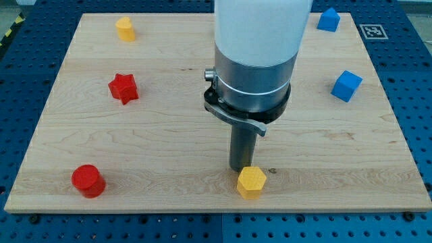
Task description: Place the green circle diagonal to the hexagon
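Note:
A yellow hexagon (251, 181) lies near the board's bottom edge, a little right of centre. My tip (238, 167) stands right behind it, at its upper left, touching or nearly touching it. No green circle shows anywhere in the view; the wide arm body (260, 47) hides part of the board's top middle.
The wooden board (169, 148) also holds a yellow block (125, 29) at the top left, a red star (123, 88) at the left, a red circle (88, 180) at the bottom left, and two blue blocks, one at the top right (328, 19) and one at the right (346, 86).

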Controlling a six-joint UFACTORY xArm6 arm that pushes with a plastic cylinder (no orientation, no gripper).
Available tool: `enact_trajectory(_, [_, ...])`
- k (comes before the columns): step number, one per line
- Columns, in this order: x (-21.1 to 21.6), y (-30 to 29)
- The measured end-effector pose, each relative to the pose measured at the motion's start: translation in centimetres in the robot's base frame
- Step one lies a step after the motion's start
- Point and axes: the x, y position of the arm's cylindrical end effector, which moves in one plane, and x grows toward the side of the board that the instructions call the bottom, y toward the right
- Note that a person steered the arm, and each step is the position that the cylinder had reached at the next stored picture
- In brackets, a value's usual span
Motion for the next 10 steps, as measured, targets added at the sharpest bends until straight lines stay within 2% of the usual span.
enact_trajectory(2, [-1.1, -0.4])
enact_trajectory(3, [-4.1, -2.4])
enact_trajectory(6, [-8.6, -4.8])
enact_trajectory(7, [-10.4, -4.5])
enact_trajectory(9, [-10.4, 0.1])
enact_trajectory(10, [-10.4, 0.1])
